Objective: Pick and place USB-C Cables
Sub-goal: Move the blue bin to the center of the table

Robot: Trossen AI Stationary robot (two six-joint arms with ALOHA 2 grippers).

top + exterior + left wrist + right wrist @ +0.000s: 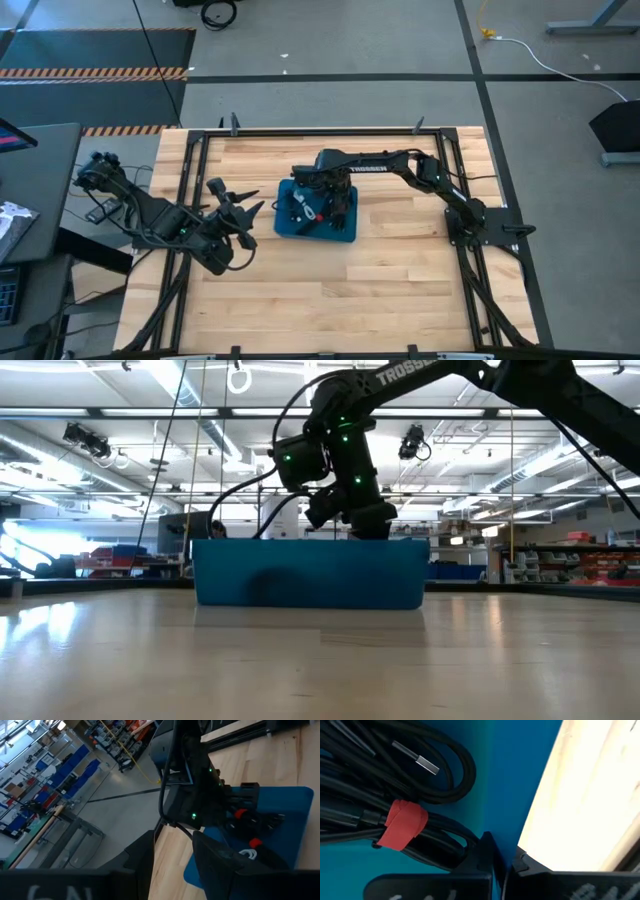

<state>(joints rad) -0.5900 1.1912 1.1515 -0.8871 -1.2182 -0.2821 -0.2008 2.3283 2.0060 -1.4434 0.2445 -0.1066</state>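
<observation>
Right gripper (502, 862), fingers closed on the side wall of the blue plastic bin (340, 232) beside the black red-banded cable bundle (400, 825); it should stay shut while moving the bin; left gripper (238, 212) waits half-spread over the tabletop (400, 270)

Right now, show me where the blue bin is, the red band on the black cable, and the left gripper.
blue bin (310, 575): low view, on its front wall.
red band (402, 824): right wrist view, on the middle of the wrap around the black cable.
left gripper (248, 208): high view, midway between its fingertips, beside the bin.
</observation>
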